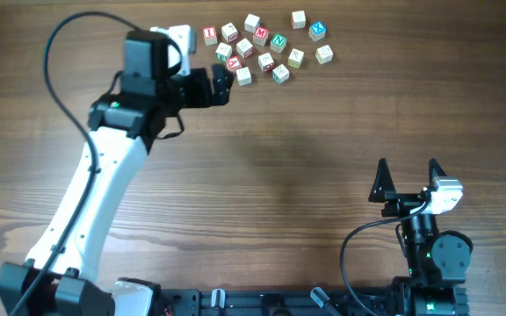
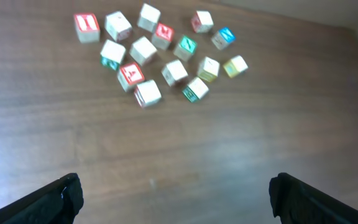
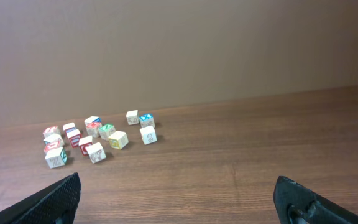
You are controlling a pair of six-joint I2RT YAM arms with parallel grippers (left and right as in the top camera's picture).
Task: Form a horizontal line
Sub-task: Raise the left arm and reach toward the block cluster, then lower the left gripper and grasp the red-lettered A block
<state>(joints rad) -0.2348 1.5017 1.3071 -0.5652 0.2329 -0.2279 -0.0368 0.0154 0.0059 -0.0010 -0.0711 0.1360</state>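
Several small pale wooden letter cubes (image 1: 261, 36) lie in a loose, irregular cluster at the table's far middle. The same cluster of cubes (image 2: 143, 48) fills the top of the left wrist view. No horizontal line of cubes is in view. My left gripper (image 1: 225, 85) hovers just left of the cluster's near-left cubes, open, with nothing between its fingers (image 2: 67, 196). My right gripper (image 1: 408, 167) stands open and empty near the front right, far from the cubes (image 3: 118, 139), which sit well ahead of it to the left.
The brown wooden table (image 1: 306, 149) stretches between the cluster and the right gripper. The left arm (image 1: 104, 175) slants from the front left corner towards the cubes. A black cable (image 1: 60, 53) loops over the far left.
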